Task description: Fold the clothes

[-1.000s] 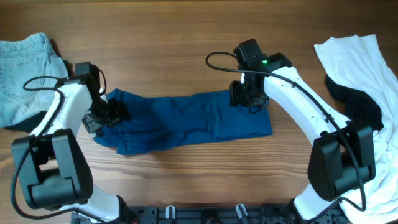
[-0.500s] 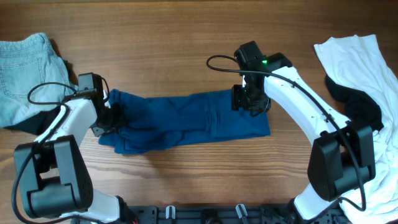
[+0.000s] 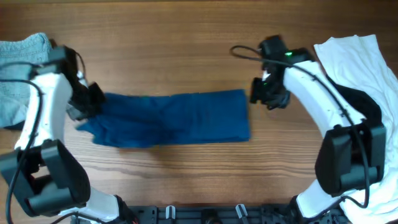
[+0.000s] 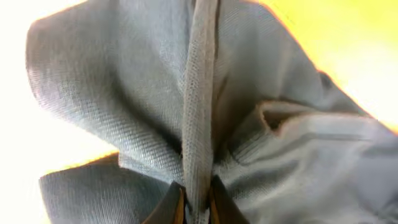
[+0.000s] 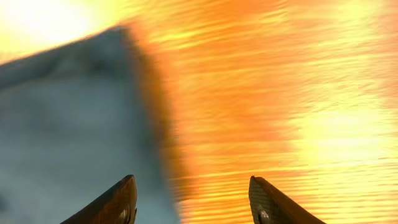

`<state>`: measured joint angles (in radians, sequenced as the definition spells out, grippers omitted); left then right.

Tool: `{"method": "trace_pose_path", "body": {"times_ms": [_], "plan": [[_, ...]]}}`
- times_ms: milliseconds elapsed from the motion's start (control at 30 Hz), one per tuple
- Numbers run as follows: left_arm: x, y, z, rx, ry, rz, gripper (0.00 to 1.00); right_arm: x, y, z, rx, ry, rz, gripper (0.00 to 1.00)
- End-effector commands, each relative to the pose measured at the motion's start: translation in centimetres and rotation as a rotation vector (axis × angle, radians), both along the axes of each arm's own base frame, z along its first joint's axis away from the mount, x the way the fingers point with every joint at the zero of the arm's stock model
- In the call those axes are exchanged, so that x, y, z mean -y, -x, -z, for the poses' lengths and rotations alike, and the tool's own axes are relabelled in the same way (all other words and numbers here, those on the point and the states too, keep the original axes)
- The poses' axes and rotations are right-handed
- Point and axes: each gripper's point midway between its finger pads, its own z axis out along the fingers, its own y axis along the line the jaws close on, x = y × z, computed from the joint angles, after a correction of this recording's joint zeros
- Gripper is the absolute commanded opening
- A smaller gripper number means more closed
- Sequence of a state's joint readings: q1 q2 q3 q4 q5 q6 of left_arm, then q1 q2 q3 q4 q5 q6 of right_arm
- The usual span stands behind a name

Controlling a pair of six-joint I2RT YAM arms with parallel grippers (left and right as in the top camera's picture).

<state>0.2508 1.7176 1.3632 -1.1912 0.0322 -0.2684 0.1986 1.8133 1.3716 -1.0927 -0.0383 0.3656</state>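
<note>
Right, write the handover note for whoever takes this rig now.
Left tool: shut on the left end of the blue T-shirt.
Right tool: open, empty, over the table just past the shirt's right edge.
Done: shirt folded into a long band.
To do: fold it crosswise; denim piece far left, white garment and black garment far right, unfolded.

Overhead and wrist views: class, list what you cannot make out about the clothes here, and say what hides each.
- Overhead: the blue T-shirt's left end is hidden under the left arm.
- Overhead: the denim piece is cut off by the left edge and crossed by that arm.
- Overhead: the black garment lies partly behind the right arm; the white garment runs off the right edge.
- Right wrist: glare and blur wash out the T-shirt's edge.
</note>
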Motion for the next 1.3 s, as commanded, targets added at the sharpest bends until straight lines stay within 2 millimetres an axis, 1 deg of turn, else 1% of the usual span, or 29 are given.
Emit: {"method": "trace_pose_path", "body": {"times_ms": [0,33,100,167,300,333,400,467,533,633,800,900,967,1133,1167,1233,1267], "plan": [[0.7,-1.3,-4.9,0.071,-0.01,0.022,0.1,2.2,-1.0,-1.2,0.046,0.016,-0.021,0.59],[1.4,-1.4,-5.3,0.073,0.003,0.037,0.1,2.4,-1.0,-1.2,0.046,0.017,-0.016,0.59],[4.0,-1.8,-5.9,0.078,0.039,0.07,0.11,2.6,-1.0,-1.2,0.046,0.015,-0.018,0.59],[7.8,-2.1,-6.0,0.085,0.089,0.131,0.11,2.6,-1.0,-1.2,0.046,0.014,-0.031,0.59],[15.5,-2.9,-6.3,0.139,0.121,0.26,0.12,2.4,-0.7,-1.1,0.031,0.0,-0.032,0.59],[16.9,-3.1,-6.4,0.162,0.127,0.285,0.13,2.1,-0.5,-1.2,0.025,-0.015,-0.033,0.59],[21.8,-3.6,-6.8,0.231,0.151,0.381,0.15,1.9,-0.4,-1.1,0.018,-0.028,-0.036,0.59],[24.6,-3.5,-6.6,0.253,0.167,0.421,0.16,1.9,-0.2,-1.1,0.012,-0.028,-0.038,0.59],[26.5,-3.2,-6.0,0.25,0.176,0.451,0.15,1.9,0.1,-1.1,0.002,-0.026,-0.058,0.59],[28.3,-2.8,-4.8,0.227,0.182,0.45,0.14,2.0,0.4,-1.1,-0.01,-0.025,-0.06,0.59],[31.6,-3.1,-3.4,0.244,0.203,0.487,0.14,2.0,0.8,-1.1,-0.026,-0.023,-0.072,0.59],[32.9,-3.0,-2.8,0.248,0.209,0.513,0.14,1.9,1.0,-1.1,-0.032,-0.029,-0.086,0.59],[33.8,-2.8,-2.8,0.259,0.218,0.521,0.14,1.9,0.9,-1.1,-0.032,-0.029,-0.086,0.59],[34.9,-2.3,-2.9,0.267,0.224,0.542,0.15,1.9,0.9,-1.1,-0.032,-0.029,-0.085,0.59],[35.0,-2.3,-2.9,0.267,0.225,0.545,0.17,1.9,0.9,-1.1,-0.032,-0.029,-0.085,0.59],[35.6,-1.7,-2.9,0.259,0.242,0.562,0.37,1.9,0.9,-1.1,-0.032,-0.029,-0.085,0.59],[36.2,-1.2,-3.0,0.247,0.27,0.574,0.42,1.9,0.9,-1.1,-0.031,-0.029,-0.086,0.6]]}}
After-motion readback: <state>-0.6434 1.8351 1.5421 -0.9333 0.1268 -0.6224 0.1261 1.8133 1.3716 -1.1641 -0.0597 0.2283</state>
